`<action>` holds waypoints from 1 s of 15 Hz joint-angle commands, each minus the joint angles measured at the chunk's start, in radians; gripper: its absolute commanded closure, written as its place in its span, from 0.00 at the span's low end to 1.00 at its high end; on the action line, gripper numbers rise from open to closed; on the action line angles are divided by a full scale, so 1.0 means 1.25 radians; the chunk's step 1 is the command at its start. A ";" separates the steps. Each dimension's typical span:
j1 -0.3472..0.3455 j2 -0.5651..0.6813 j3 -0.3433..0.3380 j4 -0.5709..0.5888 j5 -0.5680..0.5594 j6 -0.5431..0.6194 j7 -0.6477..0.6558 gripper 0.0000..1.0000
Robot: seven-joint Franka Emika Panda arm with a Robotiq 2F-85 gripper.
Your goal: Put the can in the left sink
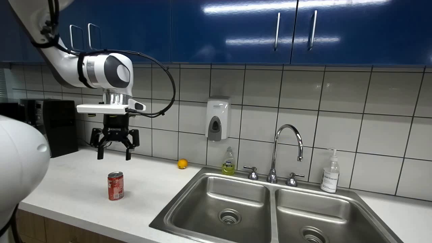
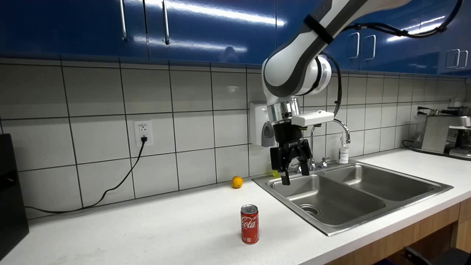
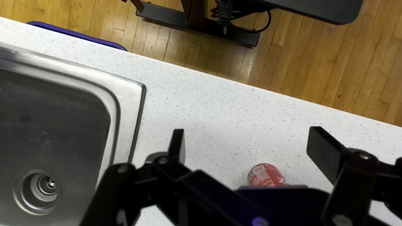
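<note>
The red can [image 1: 115,186] stands upright on the white counter, left of the sink in an exterior view, and also shows in an exterior view [image 2: 250,225]. In the wrist view only the lower part of the can [image 3: 265,175] shows; the gripper body hides its top. My gripper [image 1: 114,156] is open and empty, pointing down, well above the counter. It also shows in an exterior view [image 2: 295,176], and in the wrist view its spread fingers [image 3: 246,138] have the can beyond them. The left sink [image 1: 202,216] is an empty steel basin with a round drain, also in the wrist view [image 3: 62,125].
A yellow-orange fruit [image 1: 182,164] lies near the tiled wall. A green soap bottle [image 1: 228,166], a chrome faucet [image 1: 275,152] and a pump bottle [image 1: 330,179] stand along the sink's back. The right basin [image 1: 334,216] adjoins the left. A black appliance [image 1: 62,128] stands on the counter.
</note>
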 commanded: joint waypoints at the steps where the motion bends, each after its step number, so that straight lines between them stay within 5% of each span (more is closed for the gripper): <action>1: 0.020 0.021 0.030 0.021 0.019 0.002 0.021 0.00; 15: 0.040 0.239 0.051 0.106 0.039 0.147 -0.013 0.00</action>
